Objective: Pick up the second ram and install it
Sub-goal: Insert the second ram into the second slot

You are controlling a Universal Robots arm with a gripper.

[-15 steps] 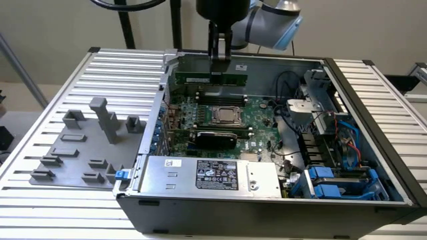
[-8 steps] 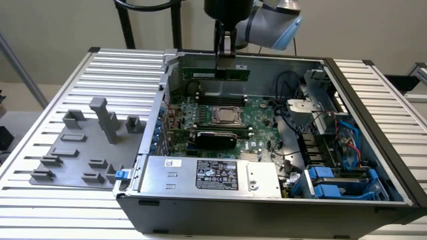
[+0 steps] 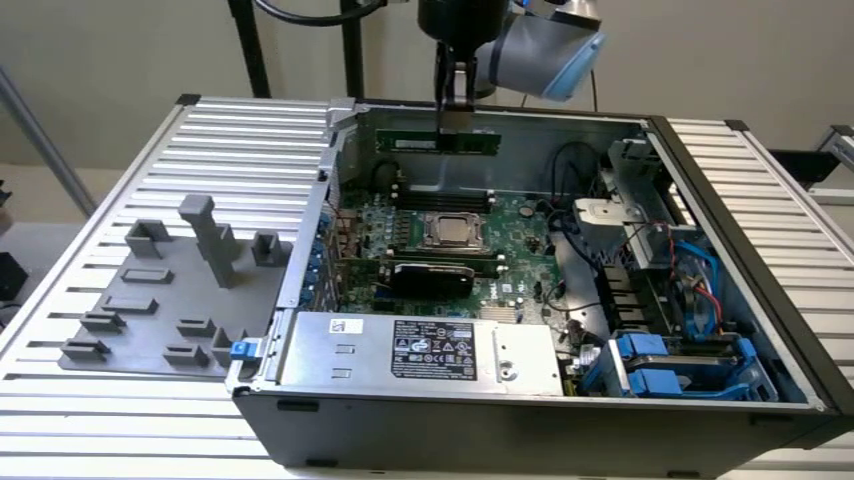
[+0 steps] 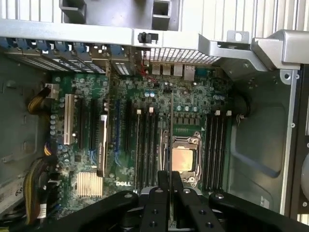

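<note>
The second ram is a slim green stick that hangs level above the far end of the open computer case, close to its back wall. My gripper is shut on the stick's top edge from above. In the wrist view the fingers pinch the ram, seen edge-on as a thin line over the motherboard. Below lie the square CPU socket and the long black memory slots beside it. The stick is well above the slots and touches nothing.
A grey fixture tray with upright holders lies on the ribbed table at the exterior view's left. Inside the case are a black oblong card, the power supply, cables and blue drive brackets. Case walls hem in the board.
</note>
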